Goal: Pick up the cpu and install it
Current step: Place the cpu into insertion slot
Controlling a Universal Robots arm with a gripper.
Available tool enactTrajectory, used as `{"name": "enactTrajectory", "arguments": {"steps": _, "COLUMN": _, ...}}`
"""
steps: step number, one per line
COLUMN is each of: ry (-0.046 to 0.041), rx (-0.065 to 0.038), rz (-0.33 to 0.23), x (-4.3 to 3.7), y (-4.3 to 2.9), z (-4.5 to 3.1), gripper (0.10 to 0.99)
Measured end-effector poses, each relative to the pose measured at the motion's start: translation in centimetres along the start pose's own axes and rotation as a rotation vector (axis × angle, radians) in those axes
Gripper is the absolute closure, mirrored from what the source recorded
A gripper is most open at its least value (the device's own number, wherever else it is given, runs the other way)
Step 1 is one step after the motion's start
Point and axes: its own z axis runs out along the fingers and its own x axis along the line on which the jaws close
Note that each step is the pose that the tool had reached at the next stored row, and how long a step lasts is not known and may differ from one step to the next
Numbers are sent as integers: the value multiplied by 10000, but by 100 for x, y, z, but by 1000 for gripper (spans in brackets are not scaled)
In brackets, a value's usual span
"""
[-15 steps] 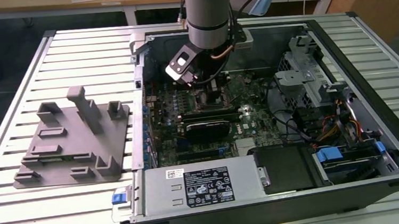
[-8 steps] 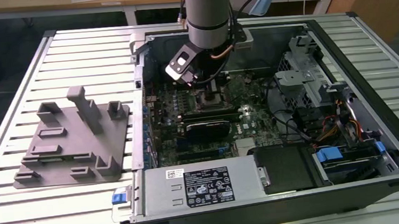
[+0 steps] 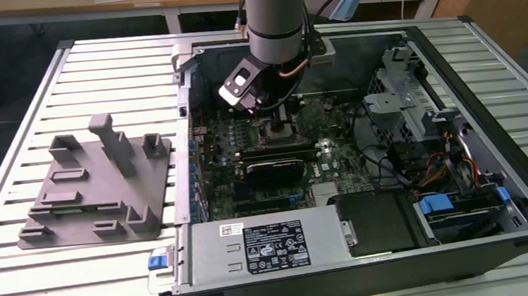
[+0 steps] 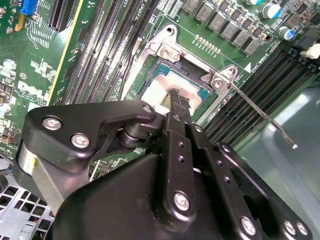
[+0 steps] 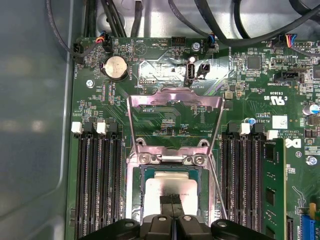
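The cpu (image 5: 165,185) lies flat in the motherboard socket, its shiny silver top (image 4: 172,80) showing inside the metal frame. My gripper (image 5: 170,199) is directly over it. The two black fingertips are pressed together at the middle of the chip's top, with nothing between them (image 4: 178,97). I cannot tell whether they touch it. The socket's load plate (image 5: 175,120) is flipped open and its thin lever (image 4: 260,112) stands raised. In the exterior view the gripper (image 3: 276,119) reaches down into the open computer case, partly hiding the socket.
Memory slots (image 5: 97,185) flank the socket on both sides. A grey plastic fixture block (image 3: 97,189) sits on the slatted table at the exterior view's left. Inside the case are the power supply (image 3: 262,247), a drive cage (image 3: 412,101) and loose cables (image 3: 435,170).
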Motion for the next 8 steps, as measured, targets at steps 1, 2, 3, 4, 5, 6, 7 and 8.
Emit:
{"name": "enactTrajectory", "arguments": {"steps": 1, "ry": 0, "rx": -1, "rz": 1, "x": 0, "y": 0, "z": -1, "gripper": 980}}
{"name": "enactTrajectory", "arguments": {"steps": 2, "ry": 0, "rx": 0, "rz": 0, "x": 0, "y": 0, "z": 0, "gripper": 980}}
{"name": "enactTrajectory", "arguments": {"steps": 3, "ry": 1, "rx": -1, "rz": 0, "x": 0, "y": 0, "z": 3, "gripper": 980}}
{"name": "enactTrajectory", "arguments": {"steps": 4, "ry": 1, "rx": 0, "rz": 0, "x": 0, "y": 0, "z": 8, "gripper": 980}}
{"name": "enactTrajectory", "arguments": {"steps": 5, "ry": 0, "rx": 0, "rz": 0, "x": 0, "y": -1, "z": 13, "gripper": 980}}
{"name": "enactTrajectory", "arguments": {"steps": 6, "ry": -1, "rx": 1, "rz": 0, "x": -1, "y": -1, "z": 15, "gripper": 980}}
{"name": "enactTrajectory", "arguments": {"steps": 7, "ry": -2, "rx": 1, "rz": 0, "x": -1, "y": -1, "z": 15, "gripper": 980}}
{"name": "enactTrajectory", "arguments": {"steps": 8, "ry": -3, "rx": 2, "rz": 0, "x": -1, "y": -1, "z": 15, "gripper": 980}}
